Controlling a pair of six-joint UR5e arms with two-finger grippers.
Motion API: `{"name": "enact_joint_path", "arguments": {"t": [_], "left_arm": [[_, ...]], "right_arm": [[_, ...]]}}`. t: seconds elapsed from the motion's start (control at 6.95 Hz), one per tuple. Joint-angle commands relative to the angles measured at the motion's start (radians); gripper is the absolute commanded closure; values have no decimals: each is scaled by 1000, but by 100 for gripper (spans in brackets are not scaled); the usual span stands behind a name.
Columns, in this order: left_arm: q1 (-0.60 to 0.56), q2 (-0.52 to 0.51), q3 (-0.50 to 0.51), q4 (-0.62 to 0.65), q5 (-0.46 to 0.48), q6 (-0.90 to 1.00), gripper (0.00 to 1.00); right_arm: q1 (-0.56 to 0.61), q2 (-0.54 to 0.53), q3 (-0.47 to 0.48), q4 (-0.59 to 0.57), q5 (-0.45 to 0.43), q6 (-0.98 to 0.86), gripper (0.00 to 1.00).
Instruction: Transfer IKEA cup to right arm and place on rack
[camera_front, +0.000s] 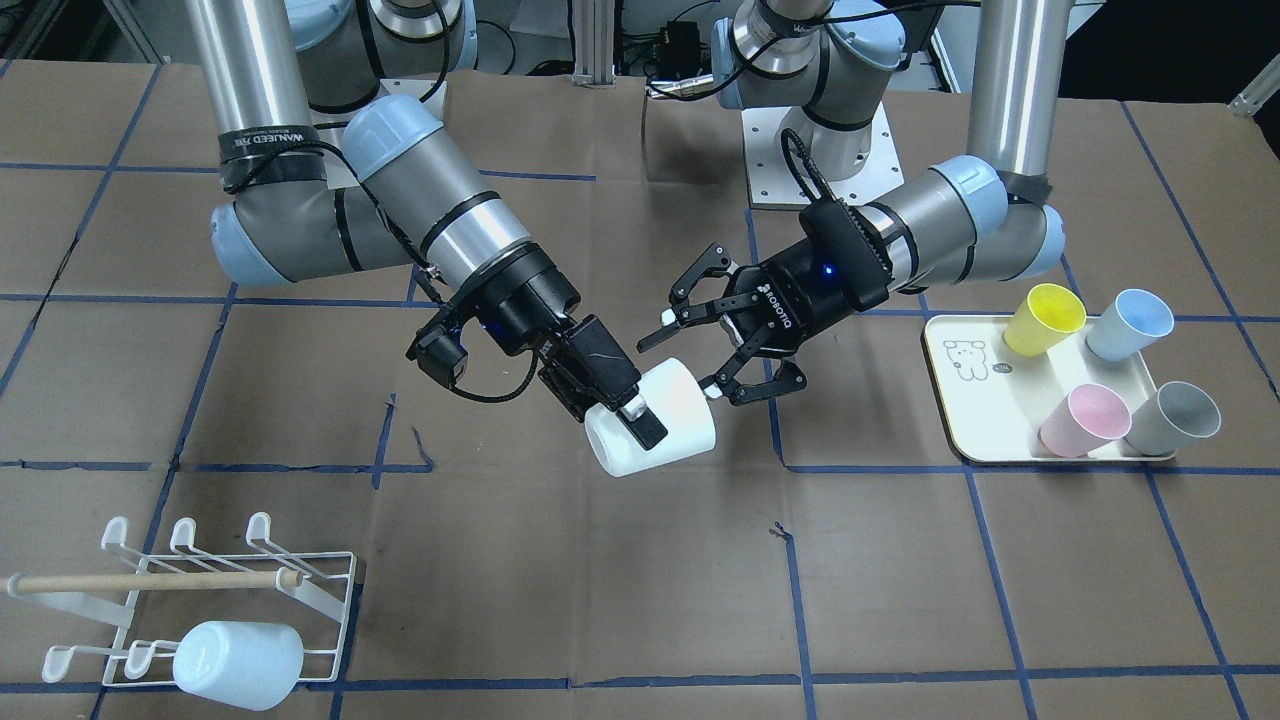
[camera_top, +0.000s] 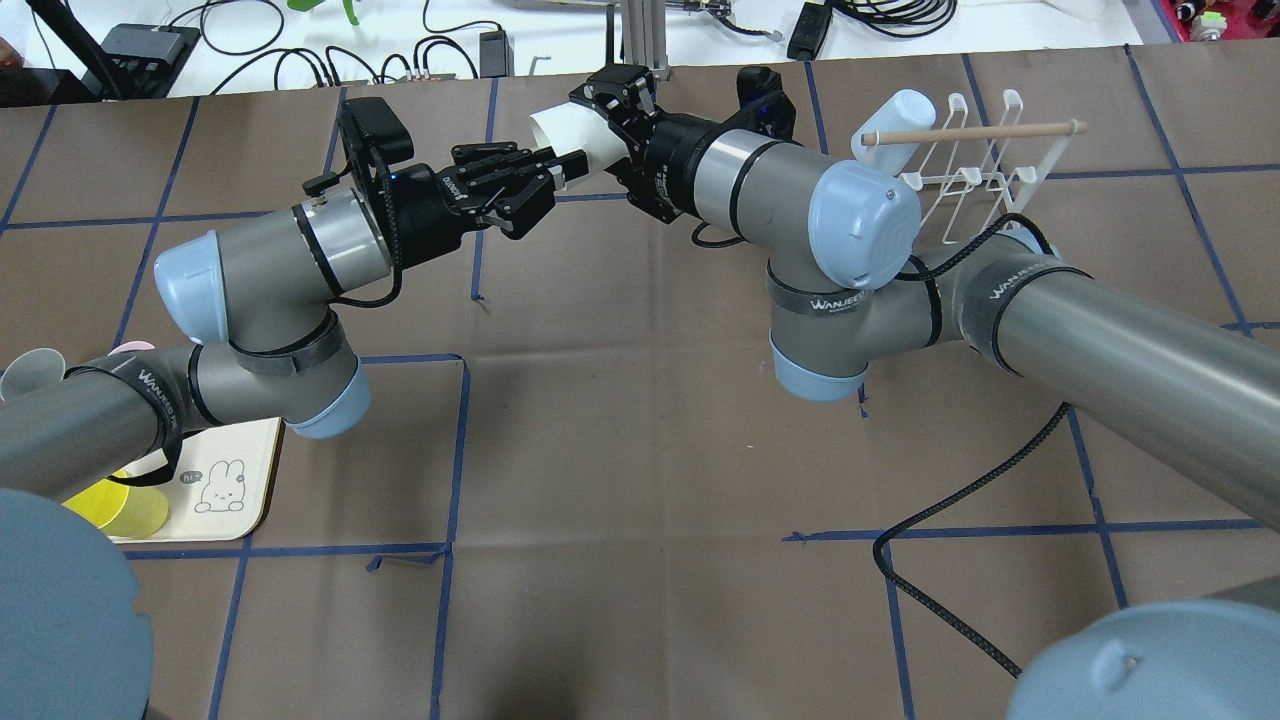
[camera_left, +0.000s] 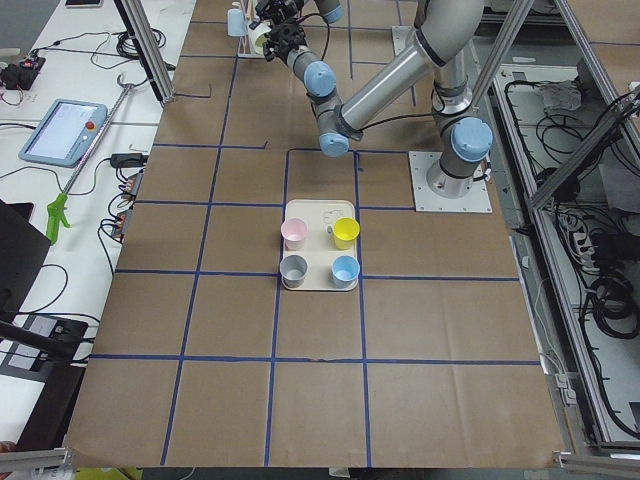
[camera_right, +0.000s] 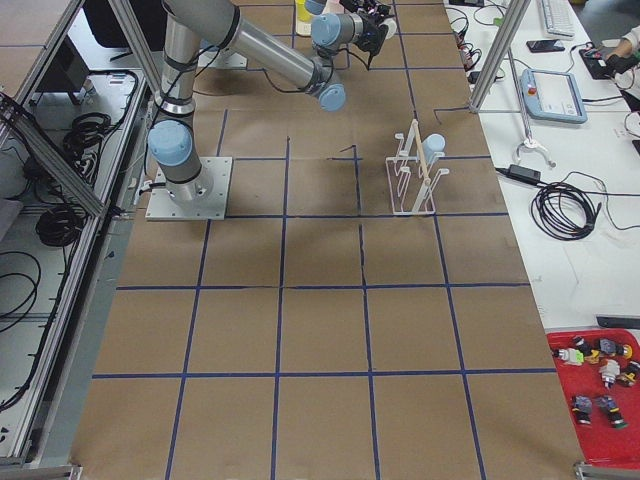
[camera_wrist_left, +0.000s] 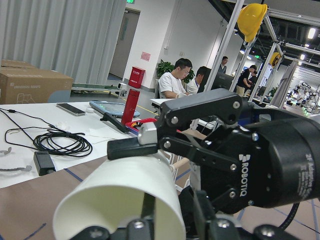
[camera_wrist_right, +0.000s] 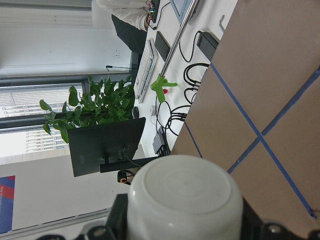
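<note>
white plastic IKEA cup (camera_front: 685, 420): up in the air over the middle of the brown paper-covered table (camera_front: 600, 600), lying on its side between the two grippers and well apart from the rack

right gripper (camera_front: 635, 425): the black blocky one on the silver right arm (camera_front: 440, 215) with light-blue joint caps. It's clamped on the cup from both sides. In the front view one grey-padded finger lies across the cup's wall. The right wrist cam looks straight at the cup's round base sitting between the two fingers.

left gripper (camera_front: 682, 367): the black ROBOTIQ one with open linkage fingers. They're partly open astride the rim at the cup's other end, one tip outside the wall and the other just inside (honestly can't tell if either pad is touching).

white wire rack (camera_front: 262, 530): near the table corner on the right arm's side, hook-ended prongs pointing up, with a light wooden dowel (camera_front: 150, 581) across it

pale bluish-white cup (camera_front: 238, 665): on the rack, lying on its side over a prong in the row nearest the front camera

cream tray with a rabbit drawing (camera_front: 965, 400): on the left arm's side of the table. It holds a yellow cup (camera_front: 1045, 318), a light-blue cup (camera_front: 1130, 325), a pink cup (camera_front: 1085, 420) and a grey cup (camera_front: 1172, 420), set two by two.
</note>
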Motion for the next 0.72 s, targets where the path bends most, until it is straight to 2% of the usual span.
{"name": "enact_joint_path", "arguments": {"t": [0.0, 0.29, 0.58], "left_arm": [[0, 10, 5, 5, 21, -27, 2], [43, 28, -11, 11, 18, -29, 2], [153, 31, -21, 29, -72, -27, 2]], "right_arm": [[-19, 9, -30, -2, 0, -8, 39], [-92, 19, -41, -11, 6, -17, 40], [-162, 13, -41, -11, 3, -107, 48]]}}
